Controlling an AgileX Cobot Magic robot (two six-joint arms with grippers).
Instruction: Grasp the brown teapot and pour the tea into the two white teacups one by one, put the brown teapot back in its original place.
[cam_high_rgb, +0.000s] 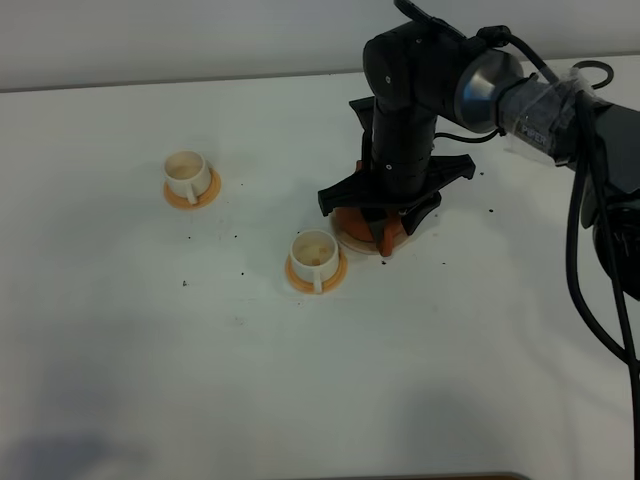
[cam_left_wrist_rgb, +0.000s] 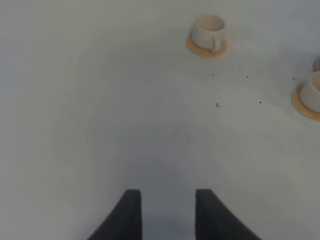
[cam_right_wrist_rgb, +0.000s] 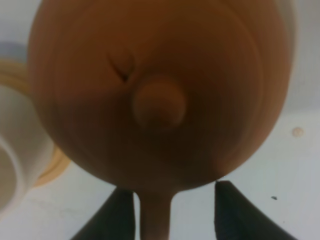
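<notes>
The right pincer (cam_high_rgb: 385, 228) is held wide astride the handle of the brown teapot (cam_right_wrist_rgb: 155, 90), seated on its trivet (cam_high_rgb: 352, 244). If closed off-centre, the pot could be twisted into the near teacup (cam_high_rgb: 316, 258).

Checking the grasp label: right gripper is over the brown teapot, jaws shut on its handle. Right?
Not shut. The right gripper is over the brown teapot, but its jaws stand open, either side of the handle, as the right wrist view shows.
</notes>
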